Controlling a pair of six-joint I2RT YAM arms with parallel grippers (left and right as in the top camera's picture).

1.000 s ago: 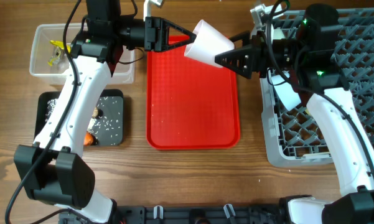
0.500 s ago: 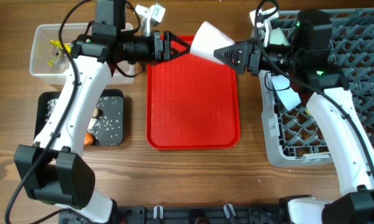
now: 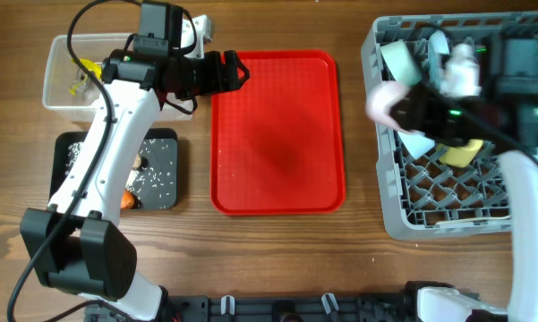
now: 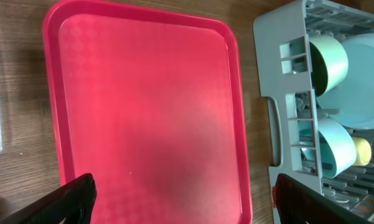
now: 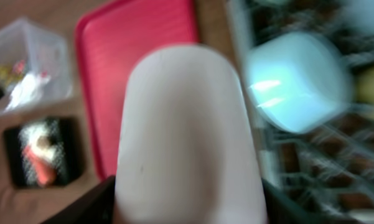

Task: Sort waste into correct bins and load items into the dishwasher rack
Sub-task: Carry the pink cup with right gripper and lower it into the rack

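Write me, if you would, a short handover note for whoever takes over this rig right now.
Left gripper: open, empty, over the flat red plastic tray.
Right gripper: shut on the pink cup, above the left edge of the grey pegged dishwasher rack.
Done: yellow scrap in the clear plastic tub; white rice grains and orange carrot in the black shallow tray; round pale blue plate, two pale blue bowls and yellow cup racked.
Left: place the pink cup in the rack.
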